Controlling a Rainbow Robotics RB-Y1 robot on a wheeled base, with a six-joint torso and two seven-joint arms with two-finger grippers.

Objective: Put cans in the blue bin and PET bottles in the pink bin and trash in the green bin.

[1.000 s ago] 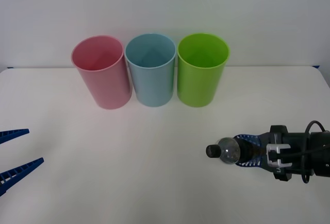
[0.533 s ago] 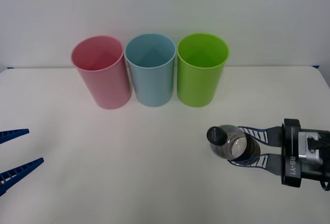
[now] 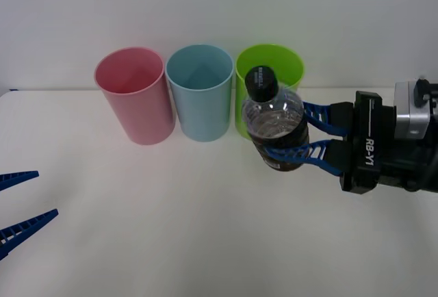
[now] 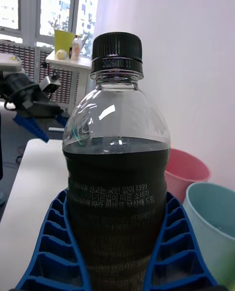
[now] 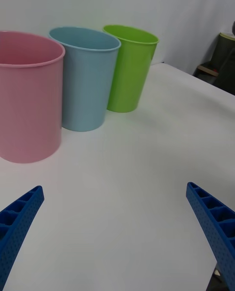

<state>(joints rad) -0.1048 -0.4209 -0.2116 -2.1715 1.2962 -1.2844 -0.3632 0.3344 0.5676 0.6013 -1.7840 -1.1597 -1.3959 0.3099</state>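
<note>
Clear plastic with a dark label band and a black cap, the PET bottle (image 3: 275, 120) is held upright above the white table (image 3: 171, 228), raised in front of the green bin (image 3: 291, 71) so that part of that bin is hidden behind it. The bottle is clamped at its label by the right gripper (image 3: 295, 137), whose blue ribbed fingers (image 4: 172, 242) are closed against both sides of the bottle, with the arm reaching in from the right edge. The blue bin (image 3: 200, 100) is seen just left of the bottle, and the pink bin (image 3: 134, 94) beside that, all three standing upright in a row at the table's far edge. The left gripper (image 3: 19, 207) is held low at the near left, its fingers spread apart with nothing between them.
</note>
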